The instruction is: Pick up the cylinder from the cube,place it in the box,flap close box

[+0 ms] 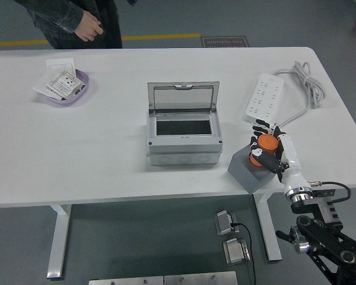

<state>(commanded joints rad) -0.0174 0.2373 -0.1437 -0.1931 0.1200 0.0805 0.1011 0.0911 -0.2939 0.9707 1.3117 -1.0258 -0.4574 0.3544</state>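
Observation:
An orange cylinder (264, 144) stands over the grey cube (244, 171) near the table's front right edge. My right hand (267, 148) comes in from the lower right, its fingers curled around the cylinder. The grey box (183, 133) sits at the table's middle with its clear lid (183, 97) standing open at the back; the inside looks dark and bare. My left arm does not show.
A white power strip (263, 97) with its cable (305, 83) lies behind my hand. A purple dish (64, 87) with paper packets sits far left. A person in dark clothes stands at the far left corner, one hand (89, 27) held in front of the body.

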